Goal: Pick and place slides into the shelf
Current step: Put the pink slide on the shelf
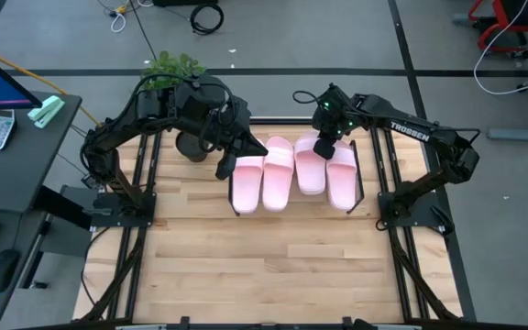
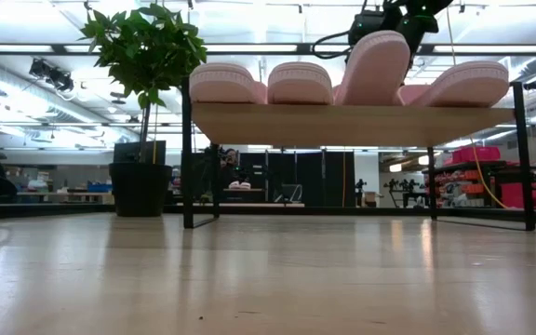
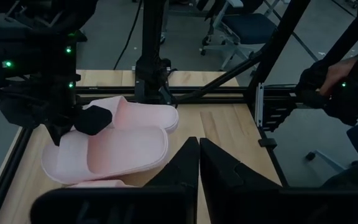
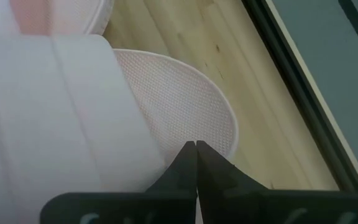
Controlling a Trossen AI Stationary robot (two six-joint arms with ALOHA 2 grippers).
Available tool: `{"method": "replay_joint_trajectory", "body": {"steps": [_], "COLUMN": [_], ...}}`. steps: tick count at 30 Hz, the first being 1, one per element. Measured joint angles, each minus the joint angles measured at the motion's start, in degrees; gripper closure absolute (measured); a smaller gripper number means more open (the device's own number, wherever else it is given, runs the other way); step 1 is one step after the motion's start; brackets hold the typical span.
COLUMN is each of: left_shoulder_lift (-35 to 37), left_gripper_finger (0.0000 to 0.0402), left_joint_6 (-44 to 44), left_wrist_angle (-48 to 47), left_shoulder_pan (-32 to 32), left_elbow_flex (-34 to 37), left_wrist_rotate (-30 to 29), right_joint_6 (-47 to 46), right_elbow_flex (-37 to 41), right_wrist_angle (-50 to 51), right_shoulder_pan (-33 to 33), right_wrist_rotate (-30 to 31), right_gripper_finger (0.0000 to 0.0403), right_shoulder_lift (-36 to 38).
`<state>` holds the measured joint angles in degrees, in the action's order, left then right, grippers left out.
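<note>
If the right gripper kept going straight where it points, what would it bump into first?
Probably the pale pink foam slide sandal right beneath the shut right gripper; its fingertips sit just above the textured footbed, though the gap is unclear.

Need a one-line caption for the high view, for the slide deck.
Four pink slides on the shelf; right gripper over the third, left gripper beside the first.

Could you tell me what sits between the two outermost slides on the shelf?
In the high view, two more pink slides lie side by side between the leftmost slide and rightmost slide on the shelf.
</note>
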<state>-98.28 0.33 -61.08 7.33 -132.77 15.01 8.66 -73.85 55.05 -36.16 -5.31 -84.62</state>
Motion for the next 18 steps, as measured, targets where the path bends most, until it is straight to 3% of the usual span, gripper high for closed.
{"method": "replay_joint_trajectory", "body": {"steps": [11, 18], "left_shoulder_lift": [0.00, 0.00], "left_gripper_finger": [0.0389, 0.0383], "left_joint_6": [-0.11, -1.18], "left_wrist_angle": [0.02, 0.02], "left_shoulder_pan": [0.00, 0.00], "left_elbow_flex": [-0.02, -0.02], "left_wrist_rotate": [0.00, -0.01], "right_joint_6": [-1.00, 0.36], "right_elbow_flex": [-5.53, -8.91], "right_wrist_angle": [3.48, 7.60], "right_shoulder_pan": [0.11, 0.13], "right_wrist_rotate": [-1.87, 3.71], "right_gripper_finger": [0.0403, 0.0403], "right_shoulder_lift": [-0.17, 0.01]}}
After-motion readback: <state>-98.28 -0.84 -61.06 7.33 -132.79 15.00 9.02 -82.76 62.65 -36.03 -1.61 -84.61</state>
